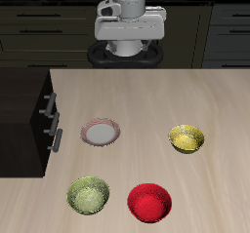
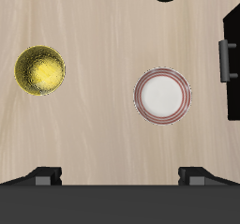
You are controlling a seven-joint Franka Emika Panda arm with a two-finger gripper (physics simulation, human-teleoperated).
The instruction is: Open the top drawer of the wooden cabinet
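The wooden cabinet [image 1: 21, 120] stands at one side edge of the table, blackish-brown, with its drawer fronts facing the table's middle. Three short silver handles show on its front. The top drawer [image 1: 46, 104] is shut, flush with the drawers below. My gripper [image 1: 128, 44] hangs high at the table's back, well away from the cabinet and holding nothing. In the wrist view my gripper [image 2: 120, 174] is open, with its fingertips [image 2: 42, 176] wide apart. One edge of the cabinet [image 2: 232, 87] and a handle [image 2: 225, 61] show there.
A pink-rimmed white plate [image 1: 101, 133] lies nearest the cabinet. A yellow bowl [image 1: 187, 137] sits farther across the table. A green bowl [image 1: 89, 194] and a red bowl [image 1: 149, 201] stand near the table's front edge. Dark kitchen units stand behind the robot.
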